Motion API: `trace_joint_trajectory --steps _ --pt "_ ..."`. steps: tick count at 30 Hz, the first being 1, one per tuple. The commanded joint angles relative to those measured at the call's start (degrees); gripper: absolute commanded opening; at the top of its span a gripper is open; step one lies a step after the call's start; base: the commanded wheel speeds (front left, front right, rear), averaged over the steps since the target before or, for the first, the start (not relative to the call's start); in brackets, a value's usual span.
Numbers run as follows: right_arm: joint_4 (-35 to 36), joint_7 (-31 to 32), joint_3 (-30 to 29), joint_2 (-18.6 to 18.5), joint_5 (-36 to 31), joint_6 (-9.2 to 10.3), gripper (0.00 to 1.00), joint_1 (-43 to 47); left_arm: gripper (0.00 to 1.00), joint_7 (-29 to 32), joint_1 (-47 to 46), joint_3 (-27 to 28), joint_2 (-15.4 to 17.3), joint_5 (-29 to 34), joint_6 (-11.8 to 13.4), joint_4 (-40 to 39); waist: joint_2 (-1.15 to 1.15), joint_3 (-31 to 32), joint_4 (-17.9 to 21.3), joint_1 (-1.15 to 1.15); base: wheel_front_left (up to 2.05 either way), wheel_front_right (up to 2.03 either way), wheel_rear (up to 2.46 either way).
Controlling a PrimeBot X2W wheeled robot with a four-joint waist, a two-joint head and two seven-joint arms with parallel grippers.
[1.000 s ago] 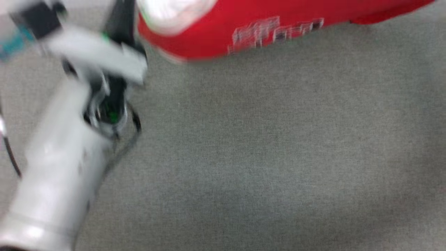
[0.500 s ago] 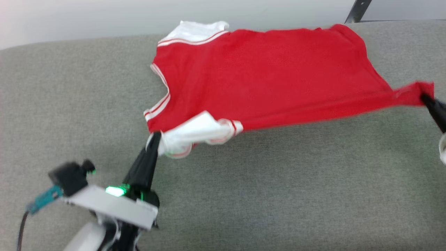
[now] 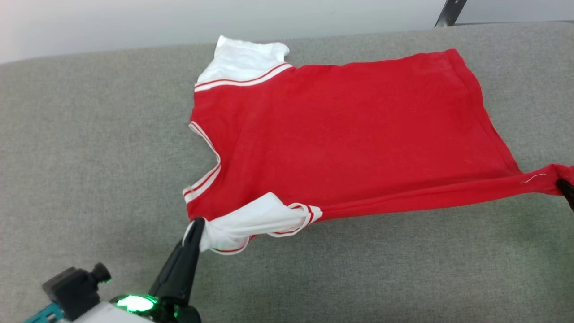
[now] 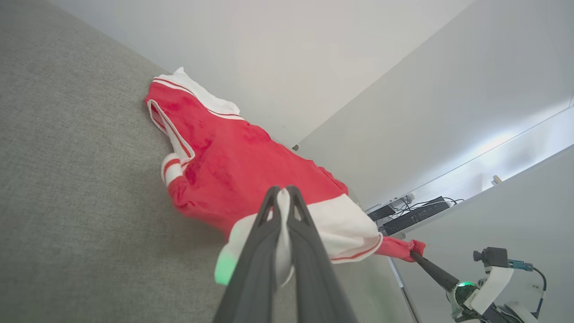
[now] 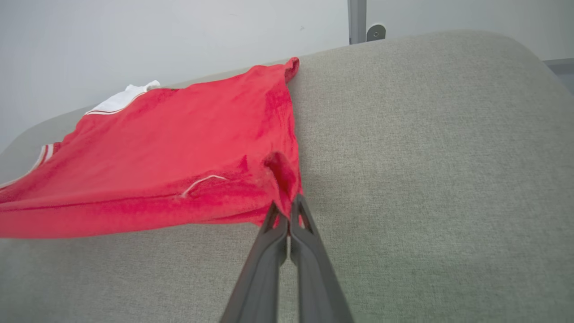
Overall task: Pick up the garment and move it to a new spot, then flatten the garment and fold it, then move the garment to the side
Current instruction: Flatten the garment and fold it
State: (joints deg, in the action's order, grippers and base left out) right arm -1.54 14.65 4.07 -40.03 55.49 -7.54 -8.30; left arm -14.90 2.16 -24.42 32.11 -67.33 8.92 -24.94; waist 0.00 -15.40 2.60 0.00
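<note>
**Jersey held taut between two clamped grippers**

In the head view, the red sleeveless jersey (image 3: pixel 350 134) is spread on the grey upholstered surface (image 3: pixel 358 278), from centre frame out toward 12 and 3 o'clock. A bunched, white-lined shoulder strap at 7 o'clock is pinched by the left gripper (image 3: pixel 197 224). Its jaws are closed on the white fabric, as seen in the left wrist view. The hem corner at 3 o'clock, at the frame edge, is pinched by the right gripper (image 3: pixel 563 185). Its jaws are closed on red cloth, as seen in the right wrist view. The near edge is drawn tight between the two grips. The far part is laid flat, with the other strap at 11 o'clock. A pale wall (image 3: pixel 134 22) is seen at 12 o'clock.
</note>
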Motion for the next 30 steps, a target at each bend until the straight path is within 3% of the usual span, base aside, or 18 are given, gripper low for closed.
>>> trace_joint_trajectory --steps 1,8,17,30 --pt "1.0 1.1 -1.8 1.0 -1.2 0.11 0.00 0.6 0.00 0.1 -0.8 -0.2 0.1 0.8 0.1 0.4 0.00 -0.7 -0.2 0.00 0.00 0.00 0.00" --pt "3.9 8.4 -6.6 7.0 -6.7 0.10 0.00 -3.1 0.00 2.9 -10.4 -2.4 -1.0 3.7 -1.7 7.7 0.00 -3.0 -0.8 0.00 0.00 0.00 0.00" --pt "-1.7 13.2 -5.0 12.1 -13.0 0.10 0.00 -13.1 0.00 3.6 -22.7 -2.4 -4.0 4.8 -5.3 20.5 0.00 -7.1 -0.4 0.00 0.00 0.00 0.00" --pt "-10.1 9.6 -2.0 14.2 -16.0 0.10 0.00 -16.9 0.00 3.0 -29.6 -7.1 -5.8 13.7 -3.8 34.8 0.00 -11.2 -0.1 0.00 0.00 0.00 0.00"
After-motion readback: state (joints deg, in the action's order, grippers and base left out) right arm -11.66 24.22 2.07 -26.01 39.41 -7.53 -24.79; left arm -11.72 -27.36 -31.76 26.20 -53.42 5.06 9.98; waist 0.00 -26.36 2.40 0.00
